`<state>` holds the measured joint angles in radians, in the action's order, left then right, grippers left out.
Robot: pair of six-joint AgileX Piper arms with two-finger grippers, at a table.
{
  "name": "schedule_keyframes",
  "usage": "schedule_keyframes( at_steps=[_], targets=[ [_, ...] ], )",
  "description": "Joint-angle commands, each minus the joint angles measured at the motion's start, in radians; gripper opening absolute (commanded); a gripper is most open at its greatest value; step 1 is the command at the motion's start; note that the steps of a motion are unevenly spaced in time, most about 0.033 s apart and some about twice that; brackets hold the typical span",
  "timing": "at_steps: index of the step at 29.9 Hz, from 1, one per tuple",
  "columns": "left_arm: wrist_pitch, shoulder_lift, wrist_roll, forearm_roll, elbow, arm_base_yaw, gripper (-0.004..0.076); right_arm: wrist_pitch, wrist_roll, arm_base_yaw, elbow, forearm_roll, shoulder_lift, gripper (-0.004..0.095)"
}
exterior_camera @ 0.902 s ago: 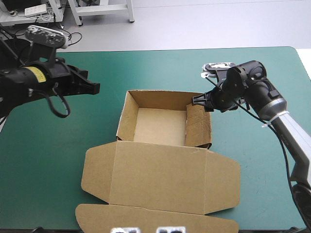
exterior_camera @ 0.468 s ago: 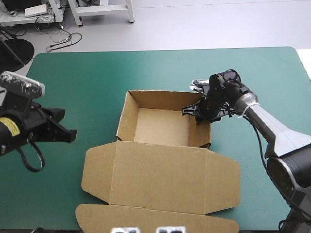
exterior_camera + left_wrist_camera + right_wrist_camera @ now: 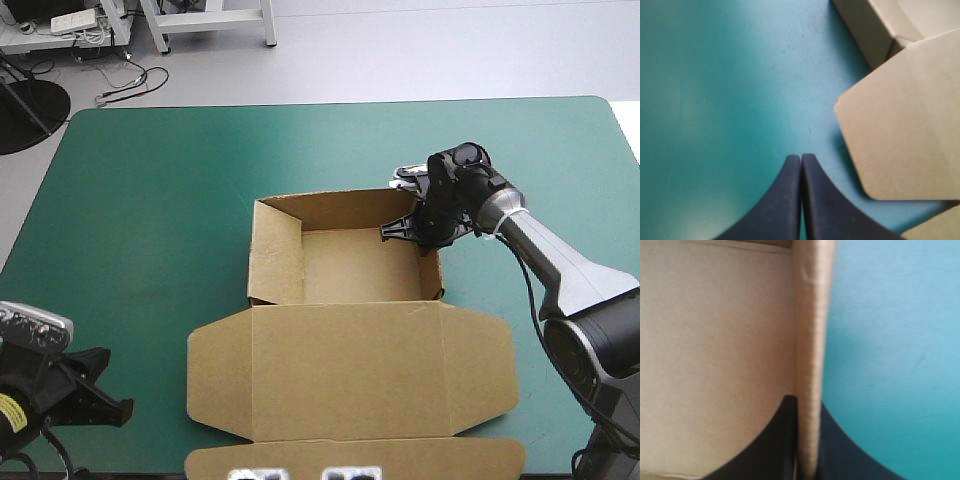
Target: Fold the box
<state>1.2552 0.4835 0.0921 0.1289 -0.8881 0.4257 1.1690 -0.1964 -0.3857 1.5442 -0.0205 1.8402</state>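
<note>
Right gripper point(image 3: 806, 402) clamped the right wall of the box point(image 3: 350, 265), which sat mid-table point(image 3: 150, 200) with its lid point(image 3: 350, 370) flat toward the near edge. Seating that wall wanted a straight downward press, no dragging.

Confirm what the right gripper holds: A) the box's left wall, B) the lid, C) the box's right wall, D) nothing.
C: the right gripper is shut on the box's right wall, one finger inside the box and one outside.
</note>
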Motion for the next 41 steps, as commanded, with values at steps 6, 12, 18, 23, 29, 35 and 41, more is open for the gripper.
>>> schedule_keyframes(
  at_steps=[6, 12, 18, 23, 29, 35, 41],
  targets=[
    [-0.024, -0.133, 0.063, 0.05, 0.106, 0.003, -0.001, 0.031, 0.024, 0.21, 0.079, -0.142, -0.16, -0.002],
    [-0.033, -0.14, 0.063, 0.077, 0.109, 0.003, -0.001, 0.083, 0.136, 0.526, 0.079, -0.138, -0.219, -0.002],
    [-0.042, -0.14, 0.063, 0.095, 0.109, 0.003, -0.001, 0.053, 0.22, 0.787, 0.077, -0.101, -0.216, -0.002],
    [-0.048, -0.14, 0.086, 0.095, 0.109, 0.003, -0.001, 0.043, 0.263, 0.856, 0.077, -0.093, -0.167, 0.0027],
    [-0.048, -0.14, 0.086, 0.095, 0.109, 0.003, -0.001, 0.05, 0.275, 0.856, 0.077, -0.08, -0.122, 0.0409],
    [-0.045, -0.14, 0.086, 0.117, 0.109, 0.003, -0.001, 0.06, 0.322, 0.856, 0.093, -0.053, -0.124, 0.0494],
    [-0.035, -0.14, 0.074, 0.137, 0.109, 0.003, -0.001, 0.082, 0.322, 0.856, 0.109, 0.02, -0.167, 0.0494]
  ],
)
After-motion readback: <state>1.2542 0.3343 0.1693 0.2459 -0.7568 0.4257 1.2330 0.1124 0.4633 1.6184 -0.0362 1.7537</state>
